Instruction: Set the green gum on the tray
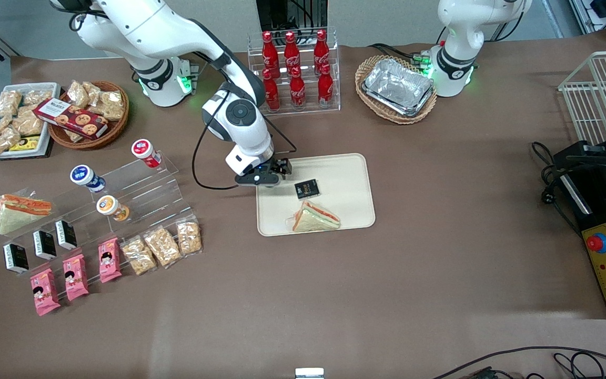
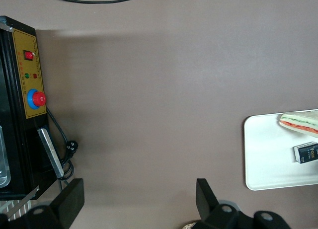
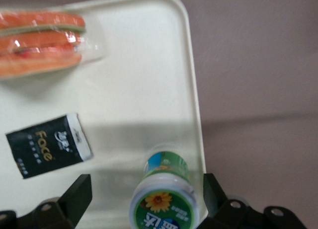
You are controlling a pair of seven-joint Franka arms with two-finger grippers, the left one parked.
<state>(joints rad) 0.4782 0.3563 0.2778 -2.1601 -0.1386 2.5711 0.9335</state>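
The green gum (image 3: 164, 199) stands upright on the tray (image 3: 149, 55) near its edge, between the gripper's (image 3: 144, 199) spread fingers; only withdrawing seems left.

Bare tray (image 3: 149, 55) floor between claw (image 3: 144, 201), black packet (image 3: 48, 144) and wrapped sandwich (image 3: 42, 42).
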